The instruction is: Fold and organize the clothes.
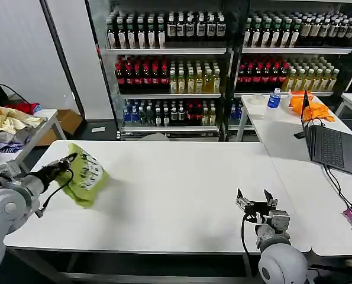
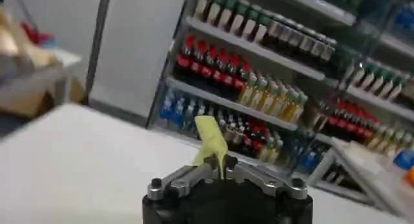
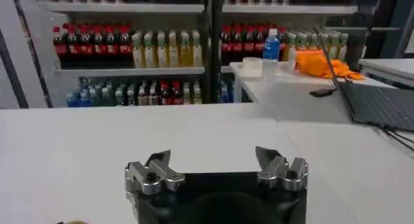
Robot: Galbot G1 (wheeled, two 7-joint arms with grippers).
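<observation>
head view: the left gripper is clamped on the lime t-shirt, a soft cotton bundle bunched and crumpled near the left edge of the white counter, its white-and-dark print facing up and part of the cloth lifted off the surface. the right gripper hovers low over the counter's near right side, well apart from the shirt, fingers spread and holding nothing. by my reading the step in hand is picking the shirt up to spread it; nothing is folded yet. the next move calls for laying it flat on the open middle of the smooth counter, probably with the right gripper taking a second corner.

left wrist view: the left gripper pinches a thin yellow-green flap of the t-shirt, which stands up limp between the closed metal fingers.

right wrist view: the right gripper shows wide-open fingers above bare matte counter.
</observation>
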